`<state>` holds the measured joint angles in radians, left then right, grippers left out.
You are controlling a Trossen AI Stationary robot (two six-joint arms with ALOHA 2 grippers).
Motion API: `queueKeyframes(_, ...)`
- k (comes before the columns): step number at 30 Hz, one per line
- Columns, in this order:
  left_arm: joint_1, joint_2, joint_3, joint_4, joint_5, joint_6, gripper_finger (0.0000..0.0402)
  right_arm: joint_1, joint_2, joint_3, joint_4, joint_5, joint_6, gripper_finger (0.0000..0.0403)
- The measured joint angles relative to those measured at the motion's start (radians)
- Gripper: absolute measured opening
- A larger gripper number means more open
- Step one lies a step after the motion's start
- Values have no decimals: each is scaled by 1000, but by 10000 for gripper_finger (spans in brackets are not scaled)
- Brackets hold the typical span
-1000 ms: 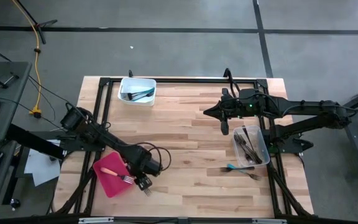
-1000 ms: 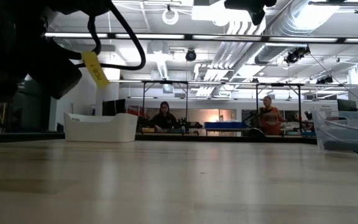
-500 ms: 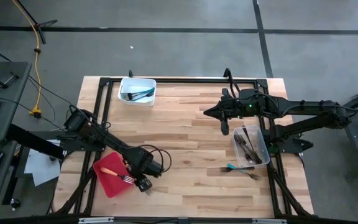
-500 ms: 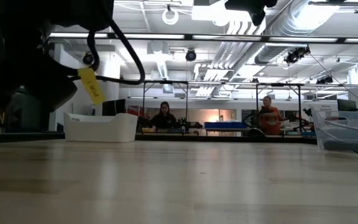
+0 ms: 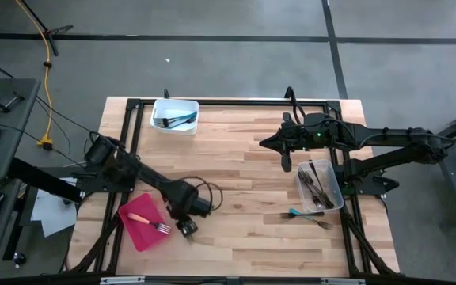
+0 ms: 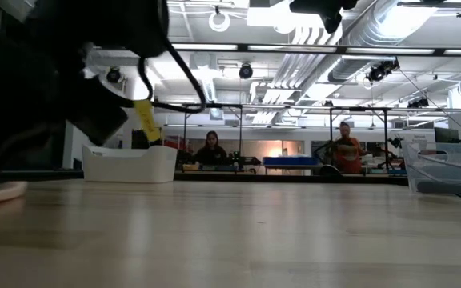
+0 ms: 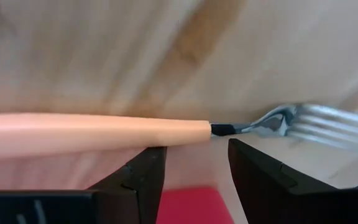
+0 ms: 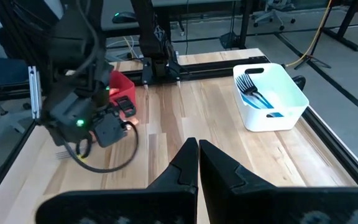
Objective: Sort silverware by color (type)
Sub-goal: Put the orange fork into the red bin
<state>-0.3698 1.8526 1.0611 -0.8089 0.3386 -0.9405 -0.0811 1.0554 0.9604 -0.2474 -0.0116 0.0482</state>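
An orange-handled fork with metal tines lies on the wood beside the red tray. My left gripper points down over it, open. The fork lies crosswise just past the fingertips, and I cannot tell whether a tip touches it. In the high view this gripper hides that fork. Another orange fork rests on the tray. A teal fork and a grey one lie on the table at the right. My right gripper hangs shut, high over the far right.
A white tub with teal and dark forks stands at the far left. A clear tub with dark forks stands at the right. Bare wood lies between them. Black frame rails run along the table's edges. People sit in the room beyond.
My left gripper has gone a little toward the table's right edge and lower, from the tray's corner out over the wood beside it. Its fingers have stayed open. My right arm has kept still.
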Motion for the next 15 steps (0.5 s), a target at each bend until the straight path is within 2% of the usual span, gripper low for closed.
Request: queueKeyframes(15, 239, -1, 1, 25, -19, 202, 167, 0, 0, 0, 0, 0, 34, 0)
